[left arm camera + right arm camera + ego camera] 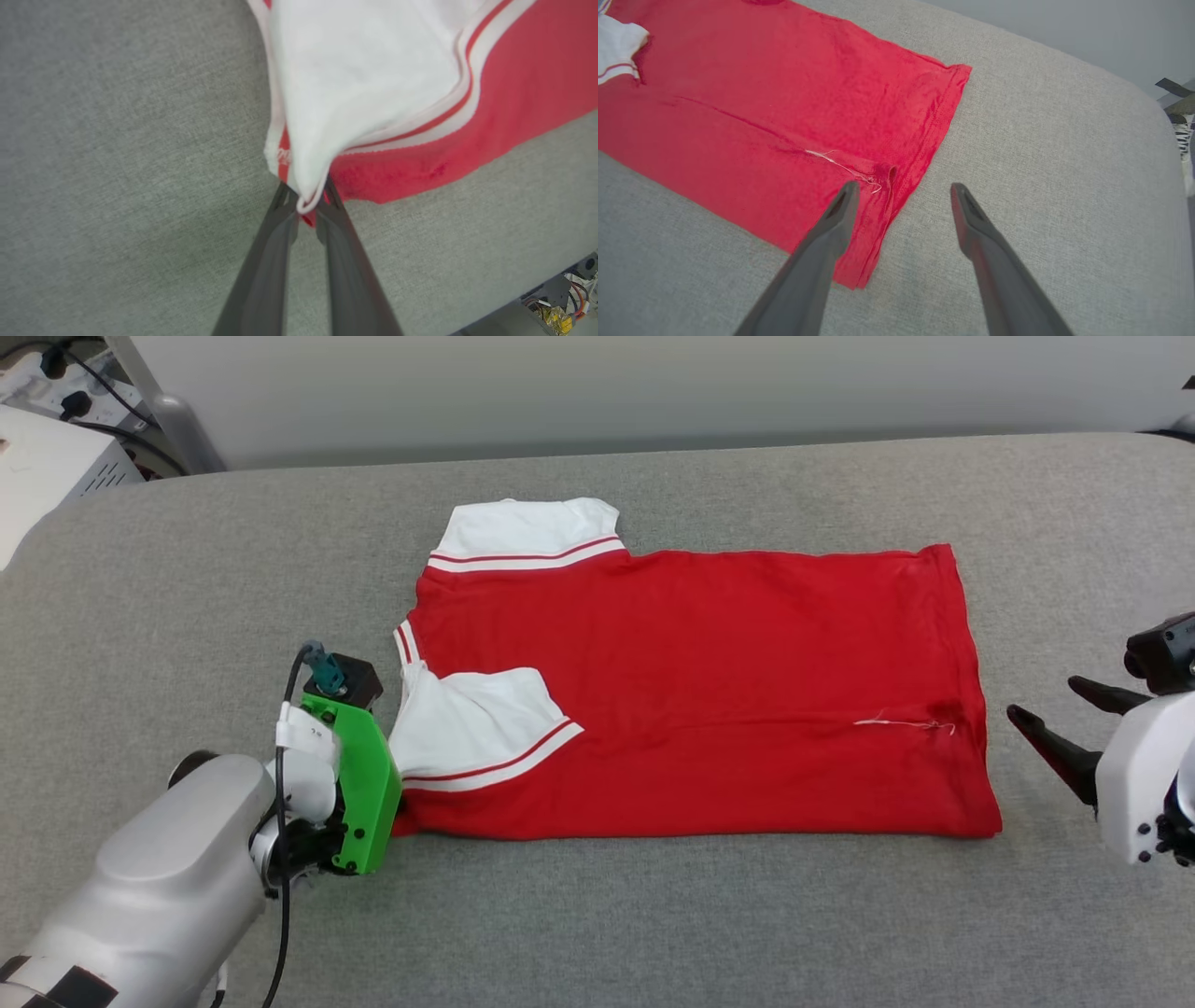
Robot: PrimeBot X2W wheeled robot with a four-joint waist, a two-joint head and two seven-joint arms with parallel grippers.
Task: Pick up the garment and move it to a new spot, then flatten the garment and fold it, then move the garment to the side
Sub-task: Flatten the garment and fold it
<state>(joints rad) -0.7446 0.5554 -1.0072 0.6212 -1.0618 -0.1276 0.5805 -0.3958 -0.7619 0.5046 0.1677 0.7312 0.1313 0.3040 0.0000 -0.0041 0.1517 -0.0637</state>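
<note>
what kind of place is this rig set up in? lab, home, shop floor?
Probably a robotics lab or test room: a wide grey fabric-covered table holding a red T-shirt with white sleeves, a white equipment box with black plugs and cables at the far left, and a bare pale wall behind.

Left arm (159,887): silver forearm at lower left of head view, green wrist housing (364,784) tipped downward. Left gripper (306,201): 2 dark fingers drawn nearly together, pinching a corner of the garment (373,74). Right gripper (1044,698): at right edge of head view, white wrist housing (1134,775) behind, 2 fingers spread wide, pointing toward frame left.
</note>
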